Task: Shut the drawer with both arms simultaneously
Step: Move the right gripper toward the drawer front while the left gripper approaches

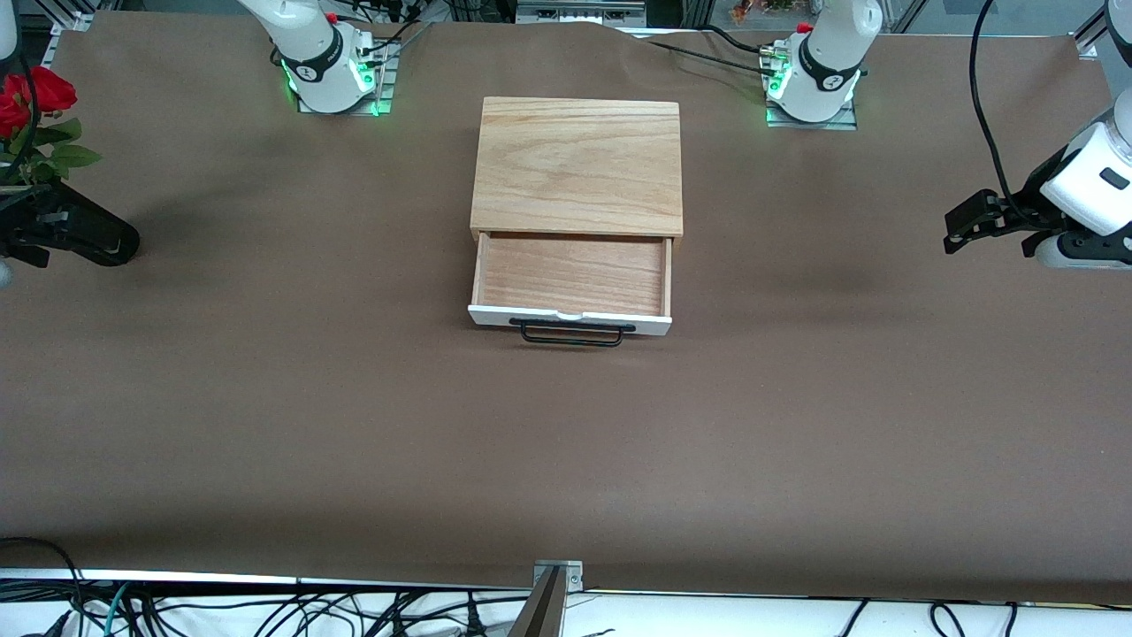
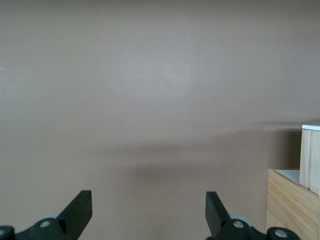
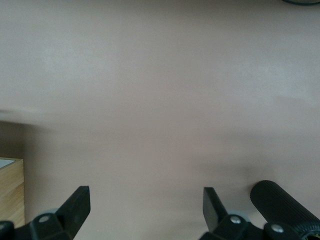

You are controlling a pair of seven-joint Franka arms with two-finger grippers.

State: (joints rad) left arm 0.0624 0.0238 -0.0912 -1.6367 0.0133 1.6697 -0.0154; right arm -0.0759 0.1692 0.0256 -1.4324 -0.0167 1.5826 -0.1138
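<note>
Red roses (image 1: 31, 102), brown table cover (image 1: 354, 425)

Box (image 1: 579, 164) sits mid-table (image 1: 265, 398), about midway between the two arm bases, which stand along the table's edge farthest from the front camera. Drawer (image 1: 572, 287) is pulled out of the box toward the front camera; its handle (image 1: 570, 333) is on the front panel, at the end nearest that camera.

Left gripper (image 1: 959, 226) hangs over the table at the left arm's end, well apart from the box, fingers (image 2: 80, 210) spread. Right gripper (image 3: 145, 210) is over the right arm's end, fingers likewise spread. Flowers (image 1: 35, 115) stand at the right arm's end, just above that gripper in the front view.
</note>
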